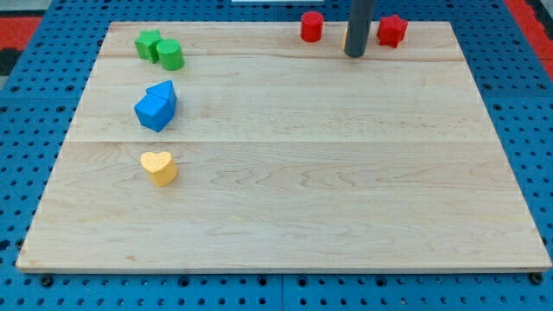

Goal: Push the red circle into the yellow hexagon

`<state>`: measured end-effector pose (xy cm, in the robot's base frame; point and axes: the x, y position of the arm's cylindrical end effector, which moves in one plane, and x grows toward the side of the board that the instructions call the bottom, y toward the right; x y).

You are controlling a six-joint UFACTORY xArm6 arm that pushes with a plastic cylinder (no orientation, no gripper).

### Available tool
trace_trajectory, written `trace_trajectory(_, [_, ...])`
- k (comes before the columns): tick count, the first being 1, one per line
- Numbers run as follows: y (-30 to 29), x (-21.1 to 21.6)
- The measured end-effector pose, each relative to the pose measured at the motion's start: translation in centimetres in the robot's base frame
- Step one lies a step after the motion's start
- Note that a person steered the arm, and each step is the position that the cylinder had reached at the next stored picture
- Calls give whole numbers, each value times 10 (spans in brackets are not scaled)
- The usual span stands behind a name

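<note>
My tip (pixel 354 54), a bare rod with no jaws, stands just right of the red circle (pixel 311 26) and hides most of what seems to be the yellow hexagon (pixel 345 36). This looks like the approach step: next, round to the circle's left and push rightward.

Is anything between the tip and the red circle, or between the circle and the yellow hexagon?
Nothing visible. My tip is right of the red circle, bare board between. The yellow hexagon barely shows behind the rod, right of the circle.
</note>
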<state>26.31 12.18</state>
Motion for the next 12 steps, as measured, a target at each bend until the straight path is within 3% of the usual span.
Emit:
trace_trajectory(1, [-123,4])
trace_trajectory(2, [-203,-27])
trace_trajectory(3, [-180,-71])
trace_trajectory(4, [-113,-68])
trace_trajectory(5, [-86,-39])
trace_trajectory(6, [-74,-25])
trace_trajectory(7, [-138,-41])
trace_trajectory(8, [-127,-70])
trace_trajectory(9, [-53,-71])
trace_trajectory(10, [-29,-55])
trace_trajectory(11, [-135,-21])
trace_trajectory(12, [-159,90])
